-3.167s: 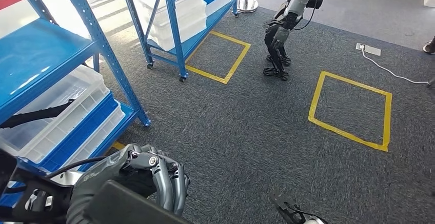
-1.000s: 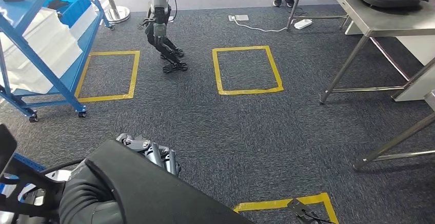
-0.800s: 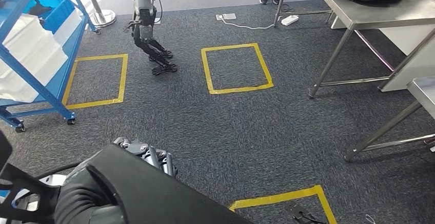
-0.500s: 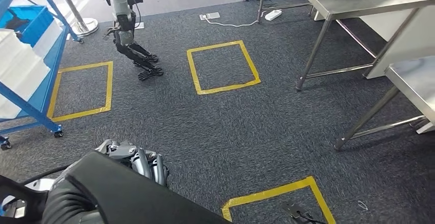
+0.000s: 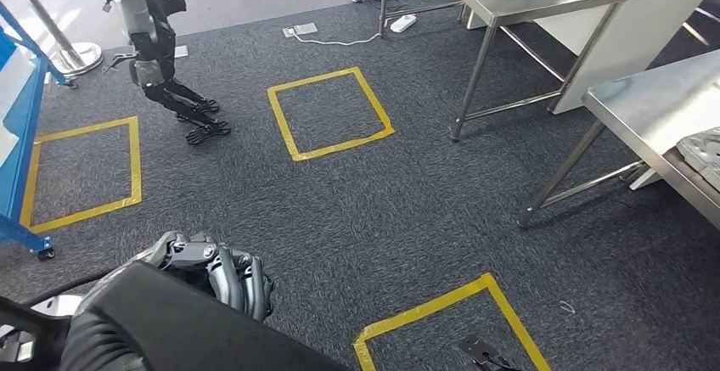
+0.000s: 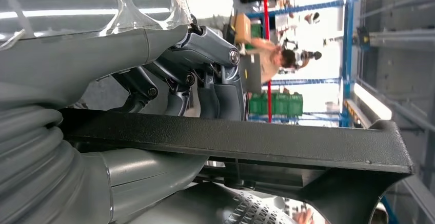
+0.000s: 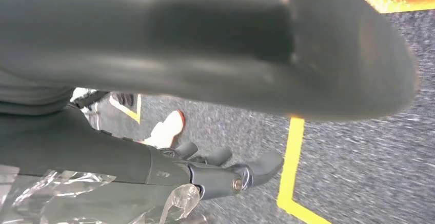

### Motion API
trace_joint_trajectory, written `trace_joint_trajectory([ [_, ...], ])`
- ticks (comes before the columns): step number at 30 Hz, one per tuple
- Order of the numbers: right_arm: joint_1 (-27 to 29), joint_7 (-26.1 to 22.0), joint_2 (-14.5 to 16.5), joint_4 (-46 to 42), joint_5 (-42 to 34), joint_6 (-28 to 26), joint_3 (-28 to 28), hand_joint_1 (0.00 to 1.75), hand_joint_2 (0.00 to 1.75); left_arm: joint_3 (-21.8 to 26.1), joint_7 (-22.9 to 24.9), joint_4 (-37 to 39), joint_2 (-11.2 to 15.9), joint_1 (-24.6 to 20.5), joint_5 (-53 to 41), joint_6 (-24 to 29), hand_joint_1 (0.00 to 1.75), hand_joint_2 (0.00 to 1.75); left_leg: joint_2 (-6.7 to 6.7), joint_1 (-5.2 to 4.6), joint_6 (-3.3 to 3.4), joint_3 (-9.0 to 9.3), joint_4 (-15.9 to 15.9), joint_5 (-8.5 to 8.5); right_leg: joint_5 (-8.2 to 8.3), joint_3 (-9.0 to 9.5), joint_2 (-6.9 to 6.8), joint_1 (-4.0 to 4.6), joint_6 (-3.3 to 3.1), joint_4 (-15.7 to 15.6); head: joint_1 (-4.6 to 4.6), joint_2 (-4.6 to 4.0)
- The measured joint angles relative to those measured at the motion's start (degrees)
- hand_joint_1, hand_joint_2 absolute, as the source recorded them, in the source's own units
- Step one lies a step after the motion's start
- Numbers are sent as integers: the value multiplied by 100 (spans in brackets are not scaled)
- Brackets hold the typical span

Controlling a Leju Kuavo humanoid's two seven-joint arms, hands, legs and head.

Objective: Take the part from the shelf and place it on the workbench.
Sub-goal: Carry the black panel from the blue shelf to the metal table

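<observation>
Fingers of the left hand [image 5: 216,269] curl over the black part [image 5: 178,328], the right hand's [image 7: 225,175] grip unclear, surface [image 5: 654,108] ahead.

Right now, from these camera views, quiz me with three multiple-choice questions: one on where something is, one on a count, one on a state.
1. In the head view, the nearest steel workbench stands:
A) at the left
B) at the right
C) behind the other robot

2. How many yellow tape squares show on the carpet?
A) one
B) three
C) five

3. The left hand is:
A) hanging empty
B) pressing the floor
C) holding the black part

Answers:
1 B, its steel top runs along the right edge.
2 B, one lies at the left, one in the centre and one at the bottom.
3 C, its fingers wrap the part's edge.
</observation>
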Motion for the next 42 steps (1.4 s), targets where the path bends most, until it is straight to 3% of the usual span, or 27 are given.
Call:
trace_joint_trajectory([
  [2, -4, 47, 7, 0, 1, 2, 0, 0, 0, -1, -14, -1, 1, 6, -2, -2, 175, 175, 123, -12, 5, -5, 1, -4, -203, -281, -55, -8, 25, 617, 1, 0],
  [3, -1, 75, 9, 0, 3, 3, -1, 0, 0, -1, -17, -1, 1, 8, -5, -3, 175, 175, 181, -13, 3, -6, 2, -6, -144, -258, -67, -13, 30, 596, 1, 0],
  [4, 0, 104, 9, 0, 5, 8, -1, 0, 0, -1, -19, -1, 1, 8, -12, -7, 175, 175, 235, -11, -2, -3, 2, -10, 9, -110, -97, -17, 30, 324, 1, 0],
  [7, -12, 168, 7, 0, 9, 28, -3, 0, 0, -1, -21, -1, 1, -6, -52, -47, 175, 175, 372, -48, -54, 16, 16, -42, 461, 548, -377, 7, -7, -903, 1, 0],
  [8, -18, 176, 7, 0, 10, 33, -4, 0, 0, 0, -22, -1, 2, -15, -67, -62, 175, 175, 413, -66, -79, 19, 20, -54, 498, 634, -429, 24, -37, -1083, -1, 0],
  [10, -17, 190, 7, 0, 11, 41, -4, 0, 0, -1, -24, -1, 3, -37, -96, -80, 175, 175, 503, -76, -135, 28, 20, -69, 503, 625, -346, 42, -121, -1128, -5, 0],
  [11, -13, 198, 6, 0, 11, 41, -4, 0, 0, 1, -24, -2, 2, -49, -101, -85, 175, 175, 499, -61, -169, 23, 40, -94, 513, 621, -300, 38, -158, -1136, -5, 0],
  [13, -14, 208, 4, 0, 11, 41, -5, 0, 0, 4, -25, -4, 2, -67, -105, -89, 175, 175, 319, -31, -234, -92, 323, -285, 543, 625, -211, 18, -236, -1155, -15, 0],
  [15, -23, 211, 2, 0, 11, 41, -6, 0, 0, 6, -25, -5, 6, -62, -105, -89, 175, 175, 92, -13, -273, -453, 1102, -669, 559, 616, -111, 10, -284, -1156, -29, 0],
  [16, -24, 211, 2, 0, 12, 41, -7, 0, 0, 6, -25, -5, 8, -56, -105, -89, 175, 175, 52, -10, -281, -658, 1528, -830, 563, 610, -52, 15, -296, -1155, -32, 0],
  [17, -23, 211, 2, 0, 13, 41, -7, 0, 0, 5, -24, -5, 9, -51, -105, -89, 175, 175, 39, -10, -282, -804, 1812, -900, 566, 606, 15, 20, -299, -1154, -34, 0],
  [18, -20, 212, 2, 0, 13, 41, -7, 0, 0, 5, -24, -5, 10, -49, -105, -89, 175, 175, 34, -11, -274, -839, 1859, -855, 569, 606, 81, 24, -300, -1153, -34, 0],
  [19, -18, 213, 2, 0, 13, 41, -7, 0, 0, 5, -24, -5, 10, -50, -105, -89, 175, 175, 21, -11, -258, -754, 1655, -705, 571, 609, 149, 26, -299, -1153, -34, 0],
  [20, -18, 213, 2, 0, 13, 41, -7, 0, 0, 6, -24, -5, 10, -54, -105, -89, 175, 175, -35, -12, -232, -566, 1244, -485, 575, 615, 217, 26, -294, -1152, -34, 0],
  [22, -21, 215, 14, 0, 14, 41, -7, 0, 0, 7, -24, -5, 10, -64, -105, -89, 175, 175, -280, -12, -167, -181, 390, -141, 587, 603, 339, 27, -267, -1146, -34, 0],
  [24, -13, 218, 23, 1, 15, 41, -7, 0, 0, 7, -25, -5, 10, -68, -105, -89, 175, 175, -412, -26, -129, -41, 44, -47, 608, 565, 433, 12, -214, -1146, -34, 0],
  [26, 9, 220, 15, 2, 17, 41, -7, 0, 0, 5, -29, -5, 10, -70, -110, -89, 175, 175, -311, -28, -93, -25, 7, -17, 622, 534, 488, -8, -151, -1149, -34, 0],
  [28, 14, 217, 6, 4, 19, 40, -6, 0, 0, 3, -38, -6, 10, -65, -126, -91, 175, 175, -197, -3, -38, 9, -42, 22, 478, 431, 320, 7, -104, -937, -16, 0],
  [31, -9, 160, -10, 4, 19, 27, -8, 0, 0, 2, -75, -7, 10, -8, -150, -119, 175, 175, -12, 5, -5, 20, -59, 30, -60, -65, -9, 8, -49, 144, 9, 0],
  [32, -12, 131, -13, 4, 19, 22, -9, 0, 0, 1, -98, -7, 10, 18, -162, -139, 175, 175, 53, 5, -6, 18, -59, 27, -158, -209, -41, -2, -32, 450, 11, 0],
  [33, -11, 107, -14, 4, 19, 18, -9, 0, 0, 2, -121, -7, 10, 36, -178, -163, 175, 175, 112, 8, -11, 18, -57, 22, -146, -251, -59, -13, -16, 549, 11, 0],
  [34, -9, 94, -17, 4, 19, 16, -9, 0, 0, 2, -137, -7, 10, 45, -193, -186, 175, 175, 170, 12, -20, 21, -55, 15, -32, -172, -82, -27, -2, 406, 11, 0],
  [36, -13, 81, -22, 4, 23, 12, -14, 0, 0, 3, -155, -7, 10, 44, -212, -221, 175, 175, 267, 17, -60, 36, -43, -12, 325, 261, -232, -43, 19, -416, 11, 0],
  [38, -31, 73, -25, 4, 32, 10, -26, 0, 0, 5, -171, -7, 10, 42, -222, -244, 175, 175, 349, -8, -118, 43, -21, -47, 512, 578, -371, -22, -14, -1034, 8, 0],
  [39, -36, 71, -24, 4, 37, 10, -33, 0, 0, 7, -186, -7, 10, 43, -226, -257, 175, 175, 388, -24, -146, 46, -13, -62, 516, 618, -394, -4, -43, -1132, 5, 0],
  [41, -33, 71, -25, 5, 49, 11, -44, 0, 0, 10, -238, -7, 9, 56, -235, -290, 175, 175, 450, -19, -204, 54, -9, -81, 523, 598, -293, 13, -125, -1125, 3, 0],
  [42, -30, 73, -25, 6, 57, 12, -48, 0, 0, 11, -272, -6, 9, 62, -249, -308, 175, 175, 408, -5, -240, 37, 38, -126, 529, 594, -249, 12, -160, -1130, 1, 0],
])
